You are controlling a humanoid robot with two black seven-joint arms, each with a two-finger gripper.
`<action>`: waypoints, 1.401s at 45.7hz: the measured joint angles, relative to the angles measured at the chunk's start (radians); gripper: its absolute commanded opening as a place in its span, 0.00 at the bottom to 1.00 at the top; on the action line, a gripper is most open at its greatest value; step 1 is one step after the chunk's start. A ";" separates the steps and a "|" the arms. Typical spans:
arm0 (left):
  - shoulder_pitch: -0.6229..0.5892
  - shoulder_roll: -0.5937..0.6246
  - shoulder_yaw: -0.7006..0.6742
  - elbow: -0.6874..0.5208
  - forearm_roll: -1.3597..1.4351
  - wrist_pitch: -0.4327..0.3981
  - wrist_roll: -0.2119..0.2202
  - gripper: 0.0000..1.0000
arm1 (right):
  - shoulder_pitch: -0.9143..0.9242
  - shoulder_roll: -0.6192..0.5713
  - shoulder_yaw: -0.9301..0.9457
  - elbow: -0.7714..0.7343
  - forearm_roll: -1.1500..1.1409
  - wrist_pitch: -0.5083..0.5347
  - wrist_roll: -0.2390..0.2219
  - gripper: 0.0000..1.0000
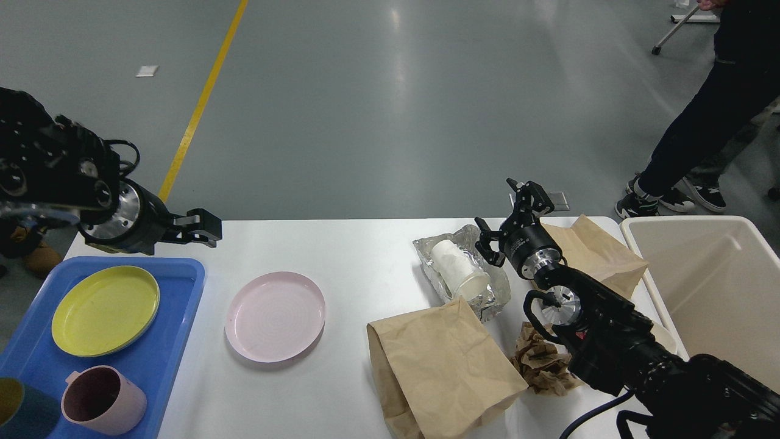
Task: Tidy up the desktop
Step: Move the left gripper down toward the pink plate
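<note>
The white desktop point(353, 250) holds a pink plate point(275, 316) left of centre. A white paper cup point(460, 269) lies in a crumpled foil container point(490, 296), with a brown paper bag point(442, 366) in front of them. A second paper bag point(597, 250) and a crumpled brown paper wad point(541, 360) lie at the right. My right gripper point(506, 214) is open and empty, just right of the foil container. My left gripper point(204, 227) hovers over the desktop's far left edge, past the tray, seen side-on.
A blue tray point(164, 347) at the left holds a yellow plate point(105, 310), a pink mug point(103, 399) and a teal cup point(21, 417). A cream-white bin point(719, 286) stands at the right. People's legs point(694, 134) stand beyond the table.
</note>
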 measured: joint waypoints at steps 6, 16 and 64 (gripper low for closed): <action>0.119 -0.026 -0.064 0.029 -0.055 0.045 0.007 0.93 | 0.000 0.000 0.000 0.000 0.000 0.000 0.000 1.00; 0.336 -0.083 -0.115 0.148 -0.143 0.056 0.010 0.93 | 0.000 0.000 0.000 0.000 0.000 0.000 0.000 1.00; 0.621 -0.122 -0.150 0.329 -0.342 -0.069 -0.033 0.93 | 0.000 0.000 0.000 0.000 0.000 0.000 0.000 1.00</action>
